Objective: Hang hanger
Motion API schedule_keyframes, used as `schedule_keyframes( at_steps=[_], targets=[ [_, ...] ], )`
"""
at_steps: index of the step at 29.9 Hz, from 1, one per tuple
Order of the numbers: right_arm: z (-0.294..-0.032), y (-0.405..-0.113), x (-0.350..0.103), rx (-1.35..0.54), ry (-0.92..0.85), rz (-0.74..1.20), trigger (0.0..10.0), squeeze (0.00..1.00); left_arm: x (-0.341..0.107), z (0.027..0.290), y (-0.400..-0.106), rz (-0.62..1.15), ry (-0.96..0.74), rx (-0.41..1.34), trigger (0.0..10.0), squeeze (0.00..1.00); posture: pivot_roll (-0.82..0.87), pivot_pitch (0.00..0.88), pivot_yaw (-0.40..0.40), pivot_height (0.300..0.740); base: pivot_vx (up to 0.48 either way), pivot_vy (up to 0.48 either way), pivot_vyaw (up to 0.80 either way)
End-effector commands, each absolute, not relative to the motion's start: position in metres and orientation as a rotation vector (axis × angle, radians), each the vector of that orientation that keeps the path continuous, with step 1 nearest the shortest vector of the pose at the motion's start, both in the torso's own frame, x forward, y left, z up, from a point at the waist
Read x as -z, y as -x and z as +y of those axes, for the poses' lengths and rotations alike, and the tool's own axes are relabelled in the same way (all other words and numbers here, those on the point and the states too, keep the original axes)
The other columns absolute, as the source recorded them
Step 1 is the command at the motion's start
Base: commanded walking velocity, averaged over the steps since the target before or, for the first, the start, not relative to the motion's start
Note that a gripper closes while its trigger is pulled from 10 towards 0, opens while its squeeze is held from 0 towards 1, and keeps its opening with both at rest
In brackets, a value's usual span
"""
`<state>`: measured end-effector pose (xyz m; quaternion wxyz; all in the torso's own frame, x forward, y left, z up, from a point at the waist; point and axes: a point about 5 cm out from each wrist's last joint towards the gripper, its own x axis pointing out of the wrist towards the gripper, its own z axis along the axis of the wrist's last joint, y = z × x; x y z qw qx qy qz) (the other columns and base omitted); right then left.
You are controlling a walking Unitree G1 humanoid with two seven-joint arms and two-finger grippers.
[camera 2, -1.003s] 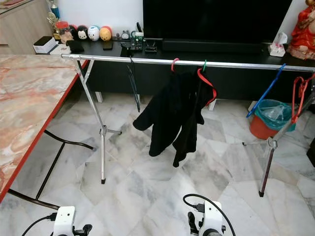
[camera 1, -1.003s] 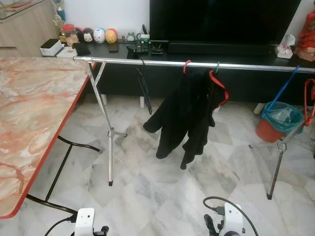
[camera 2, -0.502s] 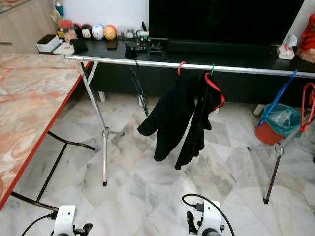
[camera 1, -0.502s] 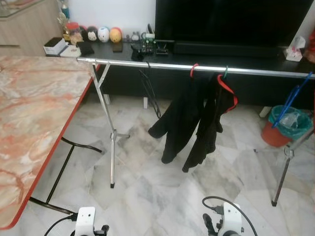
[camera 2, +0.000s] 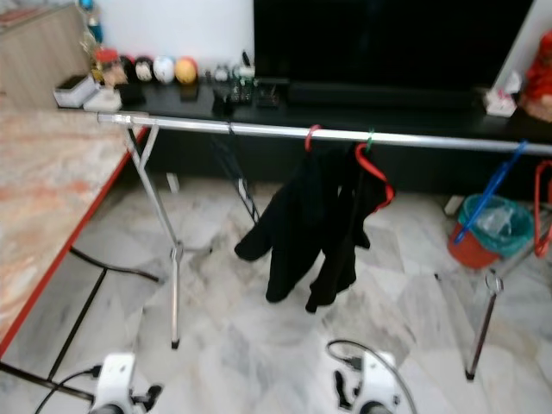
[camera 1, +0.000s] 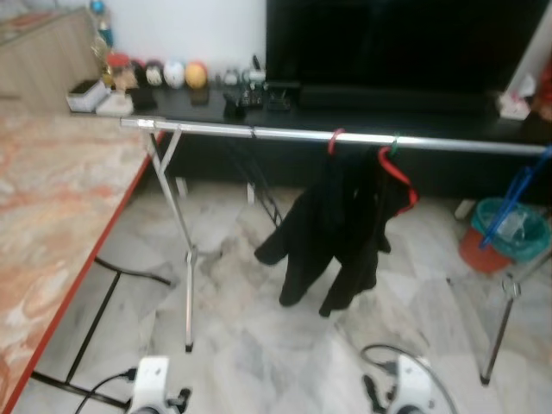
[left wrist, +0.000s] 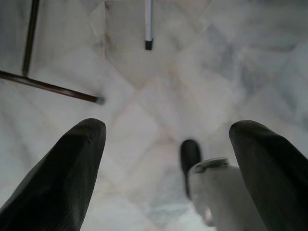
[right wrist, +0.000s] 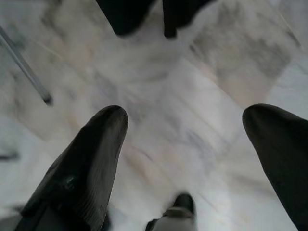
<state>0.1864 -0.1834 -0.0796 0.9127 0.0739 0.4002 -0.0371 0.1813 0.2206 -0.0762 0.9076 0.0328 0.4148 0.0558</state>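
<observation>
A silver clothes rail [camera 1: 285, 134] spans the room in front of me. On it hang black garments [camera 1: 341, 224] on a red hanger [camera 1: 398, 172], beside a red hook [camera 1: 332, 138] and a green hook [camera 1: 394, 145]. An empty black hanger [camera 1: 259, 177] hangs further left on the rail. Another red hanger [camera 2: 542, 207] hangs at the rail's far right end. Both arms hang low. My left gripper [left wrist: 168, 130] is open over the marble floor, holding nothing. My right gripper [right wrist: 185, 115] is open too, above the floor below the garments' hems.
A marble-topped table [camera 1: 52, 233] with a red edge stands at my left. Behind the rail a dark TV stand [camera 1: 345, 99] carries small figures and boxes. A red bucket [camera 1: 504, 237] sits at the right. The rack's legs [camera 1: 188, 293] stand on the floor.
The whole picture has shifted slightly and turned blurry, so the camera is moving. The rail and the garments keep their places, but both hanging arms have moved.
</observation>
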Motion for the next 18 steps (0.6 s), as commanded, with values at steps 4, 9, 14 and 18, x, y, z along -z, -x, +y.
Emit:
schedule_keyframes(
  at_steps=[4, 9, 14, 18],
  targets=[
    [-0.1965, -0.1779, 0.0821, 0.108, -0.131, 0.847, 10.0, 0.00, 0.0764, 0.2126, -0.1846, 0.855, -0.053, -0.101, 10.0, 0.00, -0.04, 0.000, -0.009, 0.740, 0.331, 0.000, 0.00],
    [-0.1950, -0.1782, 0.0822, 0.104, -0.129, 0.848, 10.0, 0.00, 0.0768, 0.2123, -0.1838, 0.856, -0.049, -0.102, 10.0, 0.00, -0.04, 0.000, -0.009, 0.740, 0.329, 0.000, 0.00],
    [-0.1924, -0.1803, 0.0815, 0.098, -0.134, 0.840, 10.0, 0.00, 0.0771, 0.2124, -0.1832, 0.857, -0.049, -0.104, 10.0, 0.00, -0.04, 0.000, -0.011, 0.740, 0.329, 0.000, 0.00],
    [-0.1920, -0.1810, 0.0812, 0.096, -0.134, 0.839, 10.0, 0.00, 0.0772, 0.2123, -0.1831, 0.859, -0.049, -0.103, 10.0, 0.00, -0.04, 0.000, -0.009, 0.740, 0.315, 0.000, 0.00]
  ],
)
